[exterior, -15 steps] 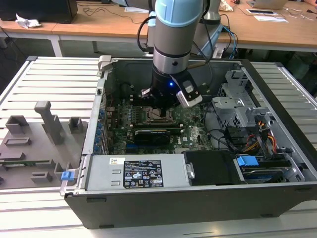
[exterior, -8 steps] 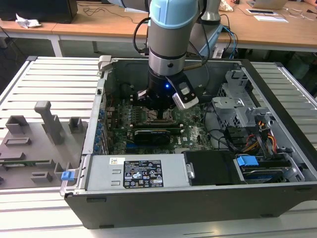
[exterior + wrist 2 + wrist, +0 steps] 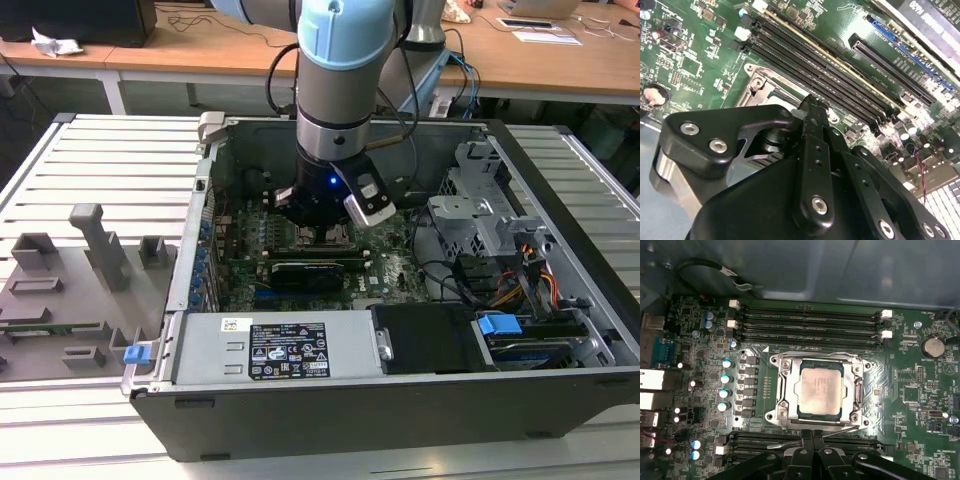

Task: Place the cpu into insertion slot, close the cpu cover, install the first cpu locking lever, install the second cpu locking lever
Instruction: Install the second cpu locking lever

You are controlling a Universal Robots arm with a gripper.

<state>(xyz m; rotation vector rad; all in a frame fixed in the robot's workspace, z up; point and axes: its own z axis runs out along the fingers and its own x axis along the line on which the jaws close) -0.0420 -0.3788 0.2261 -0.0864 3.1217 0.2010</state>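
Already cpu seated, cpu cover down (claw adjacent).

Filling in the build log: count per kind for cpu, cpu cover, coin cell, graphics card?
cpu: 1
cpu cover: 1
coin cell: 1
graphics card: 1
Total: 4

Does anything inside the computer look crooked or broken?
Nothing looks broken. The cpu lies flat and square in the insertion slot, with the silver cpu cover down around it. One thin locking lever sticks out at a slant near the pincer, not tucked flat.
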